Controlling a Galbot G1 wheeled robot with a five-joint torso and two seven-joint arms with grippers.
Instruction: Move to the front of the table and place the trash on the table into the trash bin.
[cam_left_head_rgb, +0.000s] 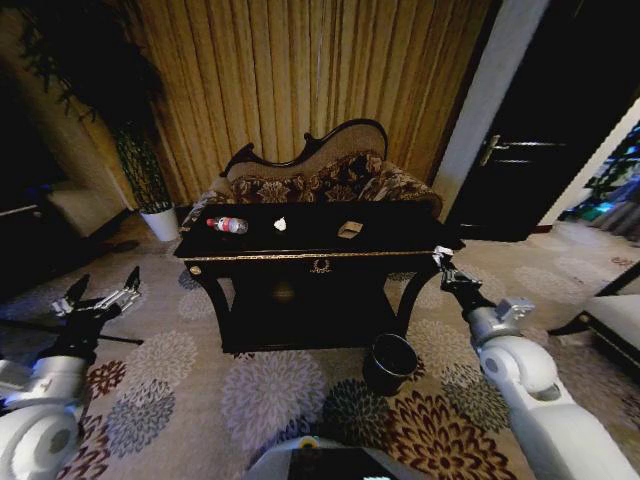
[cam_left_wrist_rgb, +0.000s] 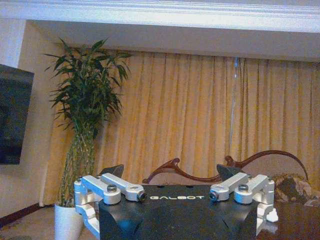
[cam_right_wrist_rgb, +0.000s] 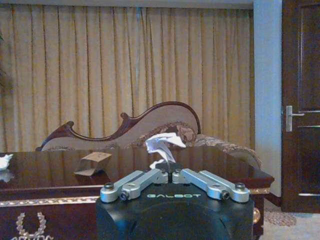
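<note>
Right gripper (cam_right_wrist_rgb: 167, 169): we see it closed on a scrap of paper (cam_right_wrist_rgb: 162, 142), the fingers meeting at the tips and the white scrap standing up out of them.
Where it is: by the head view the right gripper (cam_left_head_rgb: 442, 258) hangs just beside the right front corner of the table (cam_left_head_rgb: 300, 257), about level with the top.
Held paper: we judge it very light and soft. It will crush, not break, and a pinch on the bulk is enough. A loose fold could slip free.
Bin (cam_left_head_rgb: 390, 362): on the carpet in front of the table near its right front leg, lower than the gripper and nearer to us, mouth open upward.
Box (cam_left_head_rgb: 350, 229): on the table top toward the right back. It looks like thin card, light and easily dented, so we would take it across its narrow sides.
Paper wad (cam_left_head_rgb: 280, 224): near the middle of the top, apart from the box.
Bottle (cam_left_head_rgb: 228, 225): lying on its side toward the left end. The plastic is smooth and the bottle may roll, so we would grip across the body.
Left gripper (cam_left_head_rgb: 100, 297): fingers spread wide, holding nothing, raised and well off the table's left end.
</note>
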